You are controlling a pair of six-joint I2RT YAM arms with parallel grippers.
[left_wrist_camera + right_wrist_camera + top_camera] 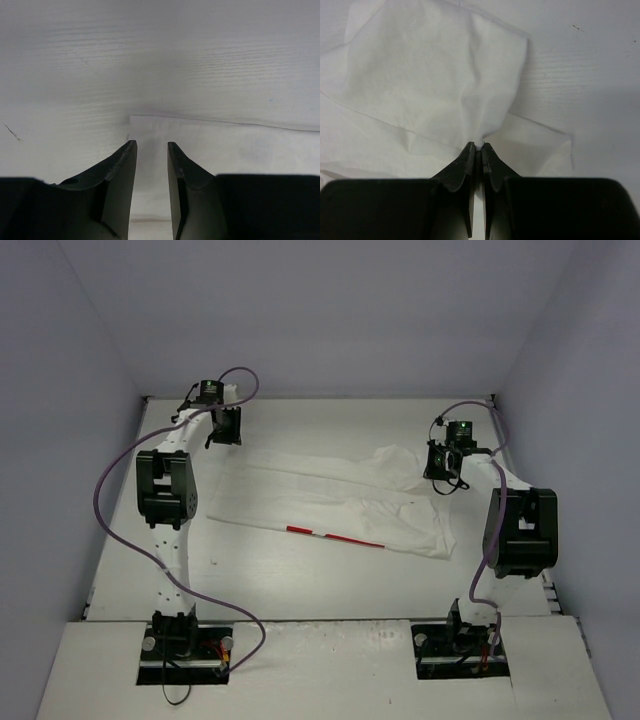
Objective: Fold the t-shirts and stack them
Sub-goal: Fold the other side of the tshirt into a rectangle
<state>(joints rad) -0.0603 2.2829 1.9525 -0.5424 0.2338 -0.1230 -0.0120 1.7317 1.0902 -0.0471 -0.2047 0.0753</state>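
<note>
T-shirt (330,495): white, lying flat in a long band across the middle of the table (300,585), running from far left to near right.
T-shirt, right end: wider and rumpled, with a raised fold at its far edge.
Print (335,537): a thin red strip with small white breaks on the shirt's near edge – too narrow to read any writing.
Right gripper (476,145): jaws together, clamped on a pinch of the white cloth; the fabric gathers into creases at the fingertips.
Right arm: elbow folded up at the table's right edge, wrist reaching in and down onto the far right part of the shirt.
Left gripper (151,145): jaws apart by a narrow gap, tips just above the shirt's far left corner – cloth shows between them, not pinched.
Left arm: stretched away from its base along the left side, wrist bent down near the far left corner.
Brands, labels: none legible on arms or shirt.
</note>
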